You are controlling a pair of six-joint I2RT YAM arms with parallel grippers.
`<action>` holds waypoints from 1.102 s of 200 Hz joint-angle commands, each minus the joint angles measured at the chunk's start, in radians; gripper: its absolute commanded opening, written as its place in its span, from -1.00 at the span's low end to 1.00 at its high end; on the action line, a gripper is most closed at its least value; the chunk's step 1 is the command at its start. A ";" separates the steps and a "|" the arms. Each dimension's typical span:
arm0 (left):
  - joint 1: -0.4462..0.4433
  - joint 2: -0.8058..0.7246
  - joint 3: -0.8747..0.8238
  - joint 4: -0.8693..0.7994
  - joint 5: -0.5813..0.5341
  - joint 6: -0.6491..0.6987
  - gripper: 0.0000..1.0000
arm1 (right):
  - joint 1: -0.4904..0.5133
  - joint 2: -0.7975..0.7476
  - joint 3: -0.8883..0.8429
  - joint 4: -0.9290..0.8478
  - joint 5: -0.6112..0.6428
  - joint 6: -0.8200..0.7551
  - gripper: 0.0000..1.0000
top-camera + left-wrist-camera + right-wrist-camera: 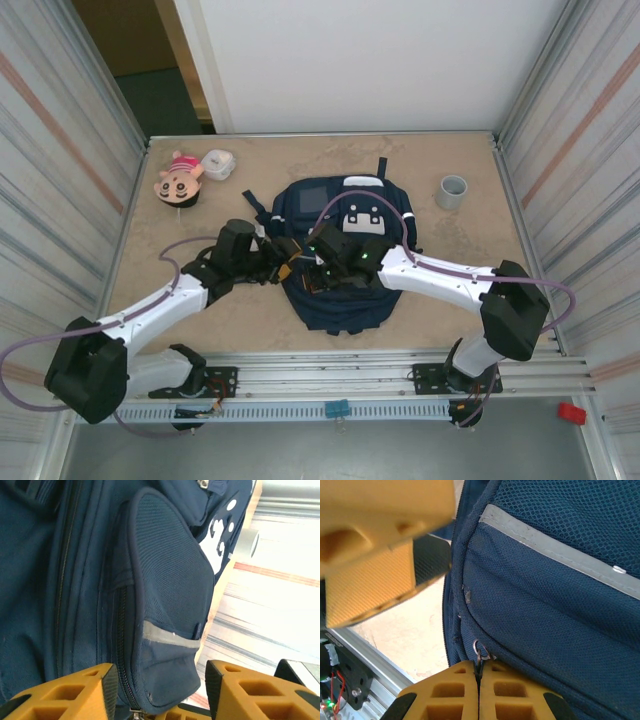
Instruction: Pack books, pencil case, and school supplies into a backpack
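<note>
The one blue backpack (340,312) lies flat in the middle of the bench (450,230), its bottom edge near the front rail (340,365), with bare bench on both sides out to the walls. I cannot see inside it; the right pincer (479,680) is pinched tight on one small zip pull (478,652), and the left pincer (160,680) stands half wide by the side of the big front pocket (170,580). At the back sit one grey cup (452,191) on the right, and one pink doll head (178,180) and one small white thing (218,164) on the left.
</note>
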 commanded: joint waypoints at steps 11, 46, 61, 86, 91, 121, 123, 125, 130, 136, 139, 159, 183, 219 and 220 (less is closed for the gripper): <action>-0.010 0.013 -0.009 0.031 -0.047 -0.093 -0.06 | -0.001 -0.003 -0.008 0.043 -0.028 0.000 -1.00; -0.012 0.071 0.001 0.075 -0.025 -0.099 -0.12 | 0.001 -0.007 -0.007 0.048 -0.031 -0.004 -1.00; -0.016 0.095 0.008 0.097 -0.014 -0.103 -0.18 | 0.001 -0.008 -0.007 0.050 -0.034 -0.005 -1.00; -0.017 0.121 0.020 0.095 -0.002 -0.089 -0.53 | 0.001 -0.015 -0.007 0.046 -0.032 -0.008 -1.00; -0.015 0.122 0.019 0.092 -0.002 -0.087 -0.61 | 0.001 -0.017 -0.009 0.042 -0.029 -0.011 -1.00; 0.035 0.108 0.011 0.016 -0.008 -0.026 -0.91 | -0.030 -0.066 -0.043 -0.023 -0.005 -0.024 -1.00; 0.040 0.106 0.009 0.009 -0.009 -0.022 -0.92 | -0.034 -0.073 -0.047 -0.027 -0.004 -0.024 -1.00; 0.046 0.104 0.008 0.002 -0.010 -0.018 -0.93 | -0.039 -0.077 -0.054 -0.031 -0.003 -0.025 -1.00; 0.059 0.095 0.007 -0.013 -0.012 -0.003 -0.95 | -0.050 -0.096 -0.067 -0.043 -0.002 -0.027 -1.00; 0.078 0.083 0.003 -0.031 -0.012 0.014 -0.97 | -0.065 -0.122 -0.087 -0.054 0.000 -0.028 -1.00; 0.087 0.077 0.001 -0.041 -0.011 0.023 -0.97 | -0.074 -0.133 -0.098 -0.061 0.000 -0.029 -1.00; 0.148 0.041 -0.007 -0.096 -0.005 0.072 -0.99 | -0.146 -0.221 -0.168 -0.116 -0.006 -0.044 -1.00; 0.207 0.020 -0.015 -0.125 0.023 0.110 -0.99 | -0.268 -0.312 -0.244 -0.169 -0.032 -0.088 -1.00; 0.251 0.009 -0.023 -0.138 0.036 0.142 -0.98 | -0.455 -0.391 -0.305 -0.184 -0.119 -0.153 -1.00; 0.253 0.010 -0.023 -0.138 0.037 0.142 -0.98 | -0.457 -0.390 -0.305 -0.183 -0.123 -0.154 -1.00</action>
